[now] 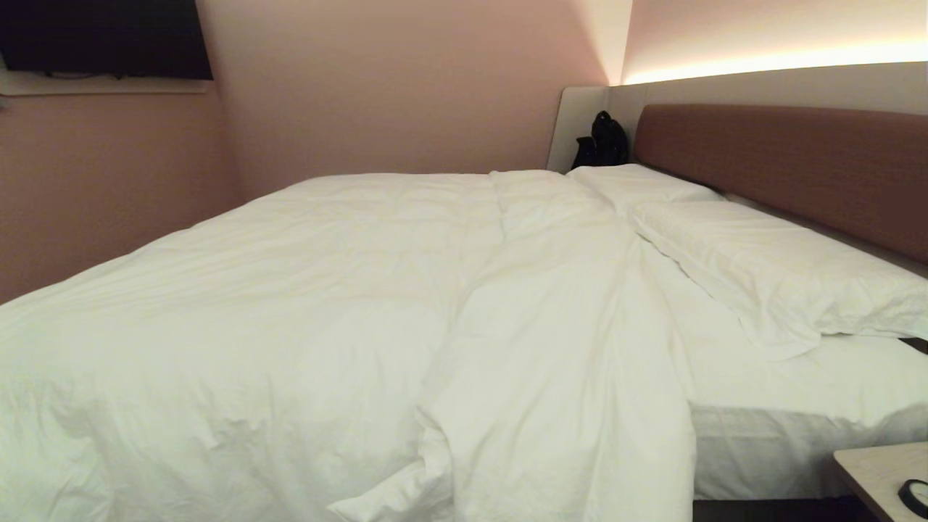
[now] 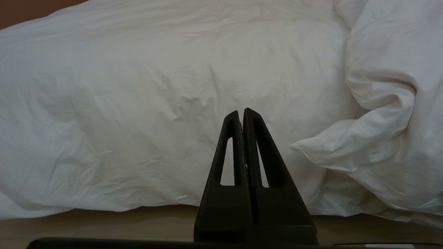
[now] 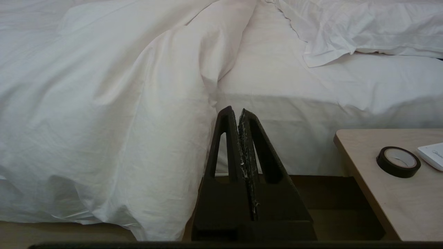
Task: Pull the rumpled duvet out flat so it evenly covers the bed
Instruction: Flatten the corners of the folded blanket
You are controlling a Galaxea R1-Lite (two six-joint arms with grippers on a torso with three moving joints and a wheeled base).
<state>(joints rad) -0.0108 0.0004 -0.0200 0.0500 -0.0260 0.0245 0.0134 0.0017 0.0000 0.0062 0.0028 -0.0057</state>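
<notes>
Nearest, both claws are seen only in the wrist views, low beside the bed (image 1: 797, 435). The left gripper (image 2: 242, 112) is pressed shut on nothing, short of the duvet (image 1: 304, 304) where it hangs over the bed's side. The right gripper (image 3: 235, 110) is likewise closed and empty, pointed at the duvet's folded edge where it meets the bare sheet (image 3: 311, 90). To its right a side table (image 3: 373, 180) is seen, with a roll of tape (image 3: 398, 162) on it.

The task is judged hardly begun: no grip has been taken. The duvet is spread over the left and middle of the bed and drapes down the near side almost to the floor. Its top edge is turned back in a thick ridge (image 1: 565, 326) running across the bed from the near side to the far side, with a bunched corner (image 2: 346, 148) hanging low at the near end. Right of that ridge a strip of sheet is left uncovered up to the pillows (image 1: 768, 268). What is left, it would seem, is for that edge to be gripped, unfolded and drawn toward the headboard (image 1: 797, 167), then smoothed.

The duvet looks thick, puffy, plain white and softly creased.

Farthest, a dark bag (image 1: 602, 141) is seen in the corner past the pillows.
</notes>
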